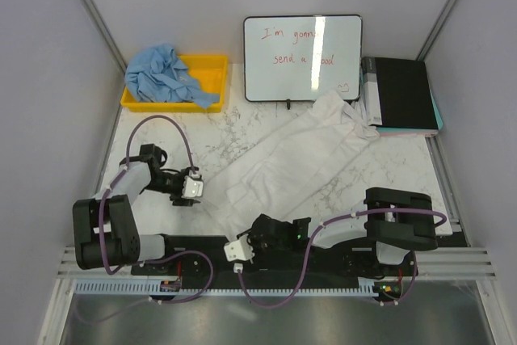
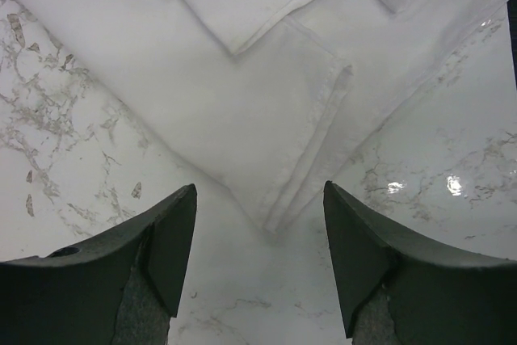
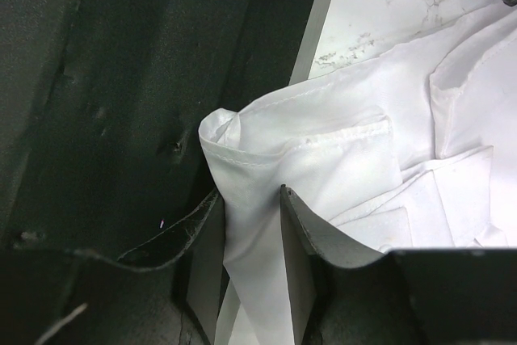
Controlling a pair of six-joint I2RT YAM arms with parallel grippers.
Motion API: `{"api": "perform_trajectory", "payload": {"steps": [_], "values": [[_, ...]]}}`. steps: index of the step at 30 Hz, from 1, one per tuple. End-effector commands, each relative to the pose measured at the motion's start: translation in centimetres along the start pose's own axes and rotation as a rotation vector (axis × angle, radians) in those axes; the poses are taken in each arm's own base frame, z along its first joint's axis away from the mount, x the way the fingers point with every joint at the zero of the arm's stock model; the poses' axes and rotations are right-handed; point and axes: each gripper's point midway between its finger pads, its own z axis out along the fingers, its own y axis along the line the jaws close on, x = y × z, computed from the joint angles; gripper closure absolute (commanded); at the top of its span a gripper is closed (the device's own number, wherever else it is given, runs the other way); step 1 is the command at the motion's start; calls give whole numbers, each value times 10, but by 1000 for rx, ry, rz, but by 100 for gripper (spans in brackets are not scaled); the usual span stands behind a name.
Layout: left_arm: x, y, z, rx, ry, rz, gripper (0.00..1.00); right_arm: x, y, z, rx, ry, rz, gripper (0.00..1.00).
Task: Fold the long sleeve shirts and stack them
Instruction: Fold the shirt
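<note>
Though open, left gripper [image 2: 258,187] beside white shirt [image 2: 242,94]

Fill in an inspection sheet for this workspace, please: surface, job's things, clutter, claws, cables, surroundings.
Surface: white marbled table.
Job's things: white shirt spread wrinkled in the middle; light blue shirt bunched in the yellow bin.
Clutter: whiteboard with red writing, black binder, both at the far edge.
Claws: left claw open above the white shirt's corner; right claw closing on its fold.
Cables: purple cables loop along both arms.
Surroundings: pale walls; nothing else seen.
</note>
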Motion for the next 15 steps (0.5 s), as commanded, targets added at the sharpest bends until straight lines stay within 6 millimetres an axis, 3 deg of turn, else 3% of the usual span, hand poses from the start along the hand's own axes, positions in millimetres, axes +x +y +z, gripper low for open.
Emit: {"api": "perform_trajectory", "payload": {"steps": [1, 4, 10, 15], "values": [[-21, 18, 2, -3, -54, 673, 33, -13, -9, -3, 38, -41, -4, 60], [-18, 16, 8, 26, -66, 669, 37, -12, -14, -3, 60, -30, 0, 60], [-25, 9, 21, 55, -95, 711, 37, -9, -18, -3, 68, -25, 9, 61], [-13, -2, 30, 126, -82, 696, 38, -7, -19, -2, 69, -21, 24, 62]]}}
